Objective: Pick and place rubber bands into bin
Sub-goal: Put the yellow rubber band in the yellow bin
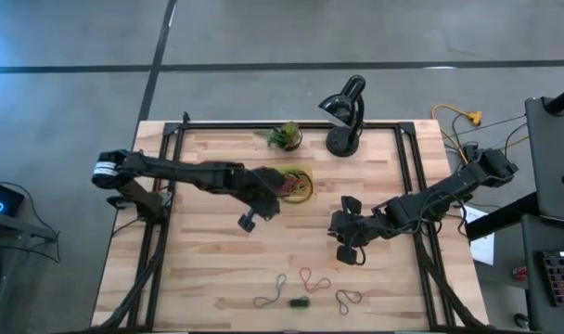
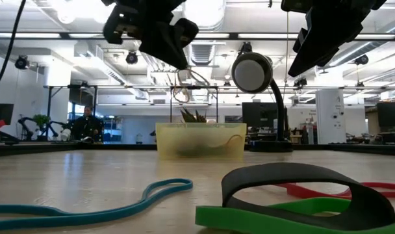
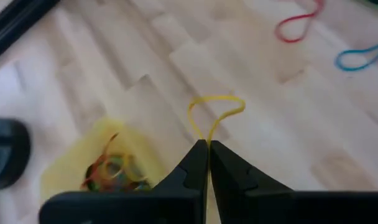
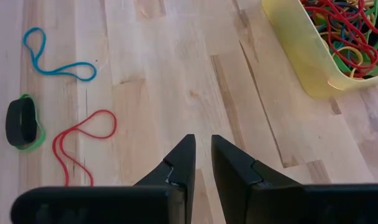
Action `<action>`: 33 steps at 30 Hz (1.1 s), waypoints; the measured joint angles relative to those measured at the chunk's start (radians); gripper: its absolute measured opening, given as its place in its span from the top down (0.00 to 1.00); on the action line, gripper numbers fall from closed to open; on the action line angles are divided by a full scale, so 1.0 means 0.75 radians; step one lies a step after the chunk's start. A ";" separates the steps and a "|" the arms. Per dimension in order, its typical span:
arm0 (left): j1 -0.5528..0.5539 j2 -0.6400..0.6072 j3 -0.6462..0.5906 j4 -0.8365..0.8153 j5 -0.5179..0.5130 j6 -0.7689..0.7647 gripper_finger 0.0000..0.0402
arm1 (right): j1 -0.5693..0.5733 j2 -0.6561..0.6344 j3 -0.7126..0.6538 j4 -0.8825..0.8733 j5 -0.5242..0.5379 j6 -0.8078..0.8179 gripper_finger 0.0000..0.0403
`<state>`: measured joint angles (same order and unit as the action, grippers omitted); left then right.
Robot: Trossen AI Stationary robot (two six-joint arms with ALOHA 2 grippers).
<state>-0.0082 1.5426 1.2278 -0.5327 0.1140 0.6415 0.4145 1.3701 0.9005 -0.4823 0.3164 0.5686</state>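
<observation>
The bin (image 1: 301, 172) is a translucent yellow tray on the far middle of the table, with several coloured rubber bands (image 4: 341, 37) inside. My left gripper (image 3: 207, 144) hovers just beside the bin's near-left side (image 1: 263, 206), shut on a yellow rubber band (image 3: 217, 112). My right gripper (image 4: 201, 146) hangs right of centre (image 1: 342, 227), narrowly open and holding nothing. Loose bands lie flat near the table's near edge: a blue one (image 4: 52, 59), a red one (image 4: 83, 140) and a dark ring on a green band (image 4: 24, 121). My left gripper pinches the yellow rubber band between its two fingertips at one end of the loop (image 3: 206, 135), coming from above and pointing down. The remaining loop sticks out past the fingertips, slack and lifted clear of the table, hanging over the bin (image 2: 184, 84) in the low view.
A black desk lamp (image 1: 345, 116) and a small potted plant (image 1: 285, 136) stand at the far edge behind the bin. Black rails run along the left and right table sides. Bare wood lies between the bin and the loose bands (image 1: 301, 289).
</observation>
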 joint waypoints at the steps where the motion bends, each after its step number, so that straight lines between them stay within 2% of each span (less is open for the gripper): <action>1: 0.022 -0.006 0.000 0.001 0.000 0.001 1.00 | 0.000 0.000 0.000 0.000 0.000 0.000 0.88; 17: 0.423 0.061 -0.024 0.087 0.087 -0.010 1.00 | 0.000 0.000 -0.002 -0.001 0.000 -0.009 0.88; 27: 0.475 0.074 -0.101 0.143 0.096 -0.021 1.00 | 0.000 0.000 -0.003 0.000 0.000 -0.015 0.88; 33: 0.475 0.081 -0.101 0.162 0.085 -0.147 1.00 | -0.001 0.000 -0.003 0.001 0.001 -0.015 0.88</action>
<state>0.3483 1.6033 1.1523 -0.4109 0.1781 0.5312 0.4141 1.3701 0.8986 -0.4812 0.3168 0.5571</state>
